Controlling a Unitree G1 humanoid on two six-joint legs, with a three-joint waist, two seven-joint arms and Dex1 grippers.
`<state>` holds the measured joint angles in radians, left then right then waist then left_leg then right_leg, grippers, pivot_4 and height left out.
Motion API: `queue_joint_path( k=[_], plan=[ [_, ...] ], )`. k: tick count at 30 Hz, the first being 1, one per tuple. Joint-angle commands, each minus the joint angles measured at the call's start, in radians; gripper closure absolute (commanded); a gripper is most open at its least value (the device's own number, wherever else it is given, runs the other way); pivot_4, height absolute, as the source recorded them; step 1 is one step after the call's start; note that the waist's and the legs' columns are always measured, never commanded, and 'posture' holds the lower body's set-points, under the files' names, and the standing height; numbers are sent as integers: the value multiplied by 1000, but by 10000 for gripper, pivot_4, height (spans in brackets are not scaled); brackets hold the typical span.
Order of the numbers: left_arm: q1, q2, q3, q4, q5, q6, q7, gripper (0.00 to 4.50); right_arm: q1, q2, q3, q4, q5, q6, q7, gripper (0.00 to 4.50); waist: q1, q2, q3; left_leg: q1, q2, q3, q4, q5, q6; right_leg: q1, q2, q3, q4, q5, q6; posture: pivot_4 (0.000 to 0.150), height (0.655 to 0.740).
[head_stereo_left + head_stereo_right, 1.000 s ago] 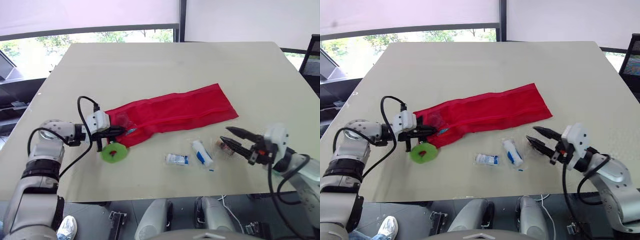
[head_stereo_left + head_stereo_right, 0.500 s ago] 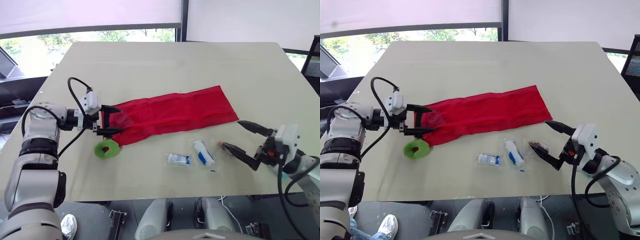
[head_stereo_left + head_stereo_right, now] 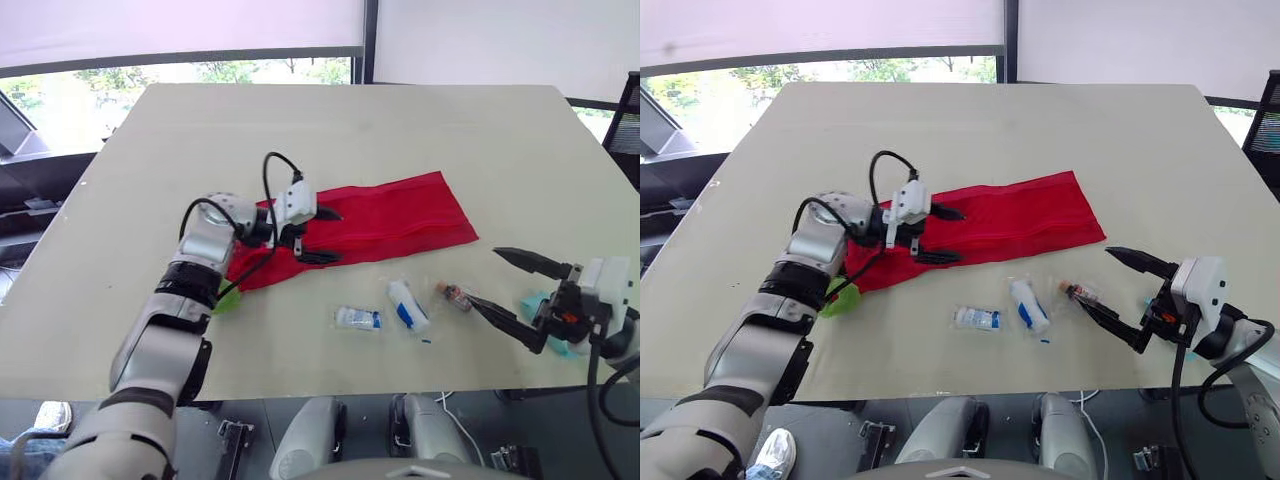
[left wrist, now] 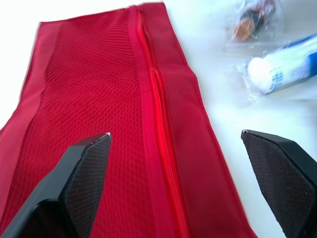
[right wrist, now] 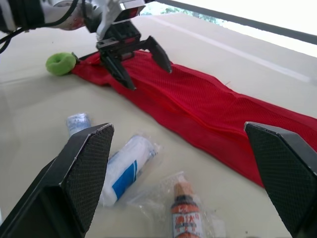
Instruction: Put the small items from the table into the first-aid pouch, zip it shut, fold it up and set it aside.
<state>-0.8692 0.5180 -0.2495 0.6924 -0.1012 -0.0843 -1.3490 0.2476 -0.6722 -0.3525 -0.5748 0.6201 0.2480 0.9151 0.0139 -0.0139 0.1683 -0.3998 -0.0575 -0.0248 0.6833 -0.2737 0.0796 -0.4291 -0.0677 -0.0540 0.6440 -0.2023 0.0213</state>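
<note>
The red mesh first-aid pouch (image 3: 390, 215) lies flat and unfolded across the table's middle, its zipper (image 4: 153, 99) running along its length. My left gripper (image 3: 325, 236) hovers open over the pouch's left half, holding nothing. A green roll (image 3: 228, 297) sits by the pouch's left end, partly hidden behind my left arm. In front of the pouch lie a small white tube packet (image 3: 356, 318), a white-and-blue bandage roll (image 3: 404, 304) and a small brown bottle (image 3: 452, 294) in clear wrap. My right gripper (image 3: 485, 275) stands open just right of the bottle, empty.
The beige table (image 3: 330, 130) has wide bare room behind the pouch. Its front edge runs close below the small items. A window and low ledge lie beyond the far left edge.
My left gripper let go at the pouch's left end, opened and swung right over the pouch. My right gripper opened wider and drew back to the right of the bottle.
</note>
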Motion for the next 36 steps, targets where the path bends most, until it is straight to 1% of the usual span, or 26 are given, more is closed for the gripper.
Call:
queue_joint_path(
  k=[1, 4, 6, 7, 8, 9, 10, 11, 14, 16, 17, 21, 25, 27, 31, 33, 36],
  plan=[
    [-47, -17, 2, 89, 43, -54, 28, 297, 16, -9, -41, -37, 1, -32, 4, 0, 1, 0, 0, 0, 0, 0, 0, 0, 0, 0, 0, 0, 0, 0, 0, 1500, 7395],
    [-74, -22, -7, 176, 91, -142, 34, 297, 29, -2, -45, -53, 0, -34, -15, 0, 3, 0, 0, 0, 0, 0, 0, 0, 1, 0, 0, 0, 0, 0, 0, 1500, 7395],
    [-87, -30, -2, 223, 107, -180, 41, 5429, 39, 3, -44, -58, -5, -40, -21, 0, 4, 0, 0, 0, 0, 0, 0, -1, 1, 0, 0, 0, 0, 0, 0, 1500, 7395],
    [-95, -40, 10, 245, 104, -187, 49, 6374, 45, 5, -43, -59, -9, -45, -23, 0, 5, 0, 0, 0, 0, 0, 0, 0, 1, 0, 0, 0, 0, 0, 0, 1500, 7395],
    [-104, -49, 22, 262, 100, -196, 56, 12643, 50, 6, -43, -60, -15, -49, -24, 0, 6, 0, 0, 0, 0, 0, 0, 0, 1, 0, 0, 0, 0, 0, 0, 1500, 7395],
    [-111, -57, 32, 274, 93, -204, 59, 15251, 54, 7, -43, -60, -21, -54, -27, 0, 7, 0, 0, 0, 0, 0, 1, 0, 1, 0, -1, 0, 0, 0, 0, 1500, 7395],
    [-117, -64, 42, 283, 87, -212, 57, 19772, 55, 7, -43, -59, -24, -56, -30, 0, 7, 0, 0, 0, 0, 0, 1, 0, 1, 0, -1, 0, 0, 0, 0, 1500, 7395],
    [-121, -71, 51, 288, 78, -213, 49, 22940, 53, 9, -44, -57, -29, -58, -36, 0, 7, 0, 0, 0, -1, 0, 1, 0, 1, 0, -1, 0, 0, 0, 0, 1500, 7395],
    [-126, -79, 61, 298, 75, -218, 20, 35350, 34, 11, -39, -51, -35, -59, -57, 0, 7, 0, 0, -1, -1, 0, 1, 0, 1, 0, -1, 0, 0, 0, 1, 1500, 7395],
    [-125, -80, 58, 309, 94, -234, 18, 42064, 11, 14, -30, -48, -35, -54, -75, 0, 5, 0, 0, 0, -1, 0, 1, 0, 1, 0, -1, 0, 0, 0, 1, 1500, 7395],
    [-125, -80, 57, 315, 101, -242, 18, 44213, 1, 16, -25, -47, -37, -49, -84, 0, 3, 0, 0, 0, -1, 0, 1, 0, 0, 0, -1, 0, 0, 0, 0, 1500, 7395],
    [-126, -91, 68, 325, 92, -255, 7, 44213, -32, 22, -14, -45, -24, -37, -102, 0, 3, 0, 0, 0, 0, 0, 1, 0, 0, 0, 0, 0, 0, 0, 0, 1500, 7395],
    [-115, -102, 72, 302, 72, -252, -39, 44213, -35, 19, -15, -44, -19, -31, -101, 0, 5, 0, 0, -1, -1, 0, 1, 0, 0, 0, -1, 0, 0, 0, 0, 1500, 7395],
    [-101, -111, 76, 271, 50, -238, -80, 44213, -34, 17, -19, -47, -10, -26, -100, 0, 5, 0, 0, -1, -1, 0, 1, 0, 0, 0, -1, 0, 0, 0, 0, 1500, 7395],
    [-50, -126, 73, 146, -10, -166, -179, 44213, -8, 9, -31, -68, 13, -10, -88, 0, 4, 0, 0, -1, -1, 0, 1, 0, 0, 0, -1, 0, 0, 0, 0, 1500, 7395],
    [-28, -128, 68, 93, -21, -137, -192, 44213, -2, 8, -33, -74, 14, -8, -89, 0, 3, 0, 0, -1, -1, 0, 1, 0, -1, 0, -1, 0, 0, 0, 0, 1500, 7395],
    [-15, -129, 61, 68, -7, -140, -168, 44213, 3, 10, -28, -78, 9, -12, -97, 0, 3, 0, 0, -1, -1, 0, 1, 0, 0, 0, -1, 0, 0, 0, 0, 1500, 7395]
  ],
)
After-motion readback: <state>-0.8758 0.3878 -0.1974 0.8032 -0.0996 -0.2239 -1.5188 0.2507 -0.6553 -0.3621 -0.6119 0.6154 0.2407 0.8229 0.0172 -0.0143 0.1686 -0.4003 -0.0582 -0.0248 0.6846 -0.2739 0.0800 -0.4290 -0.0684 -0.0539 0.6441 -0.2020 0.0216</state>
